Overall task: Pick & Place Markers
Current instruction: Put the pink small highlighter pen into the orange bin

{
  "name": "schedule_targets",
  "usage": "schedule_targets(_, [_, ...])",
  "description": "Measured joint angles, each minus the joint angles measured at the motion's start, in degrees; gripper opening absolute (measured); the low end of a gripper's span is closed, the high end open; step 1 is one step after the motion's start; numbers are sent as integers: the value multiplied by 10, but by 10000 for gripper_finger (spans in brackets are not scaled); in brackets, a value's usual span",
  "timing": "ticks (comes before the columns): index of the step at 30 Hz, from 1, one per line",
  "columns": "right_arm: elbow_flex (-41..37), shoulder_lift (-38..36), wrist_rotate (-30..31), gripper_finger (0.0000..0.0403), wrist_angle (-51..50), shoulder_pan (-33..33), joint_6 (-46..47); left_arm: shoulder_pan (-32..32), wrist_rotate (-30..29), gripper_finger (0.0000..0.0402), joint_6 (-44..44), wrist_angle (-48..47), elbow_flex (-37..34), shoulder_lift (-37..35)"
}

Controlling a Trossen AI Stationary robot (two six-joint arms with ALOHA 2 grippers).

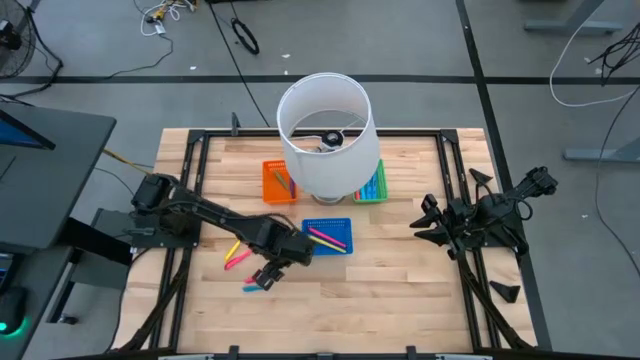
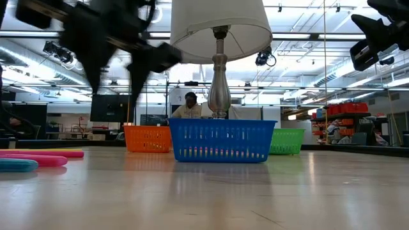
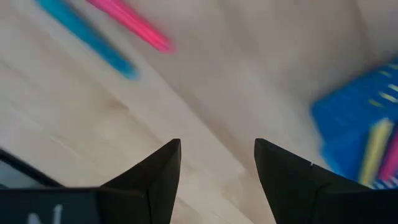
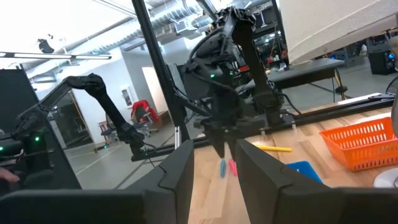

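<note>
My left gripper hangs open and empty above the wood, between the blue tray and two loose markers. It is raised clear of the table in the low view. Those markers, a blue one and a pink one, lie flat side by side. Another pink marker and a yellow marker lie farther left. Pink and yellow markers lie inside the blue tray. My right gripper waits open at the table's right side.
A white-shaded lamp stands mid-table, behind the blue tray. An orange tray holding markers sits to its left and a green tray to its right. Bare wood lies toward the near edge. A person sits in the room behind.
</note>
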Motion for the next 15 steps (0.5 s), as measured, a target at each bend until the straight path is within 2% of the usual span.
schedule_targets(2, [0,0,0,119,0,0,0,-10,3,211,-5,-36,0,-8])
schedule_targets(7, [0,0,0,119,0,0,0,-15,61,211,-12,-64,0,-8])
schedule_targets(15, [0,0,0,119,0,0,0,-15,71,211,-15,-124,0,-2])
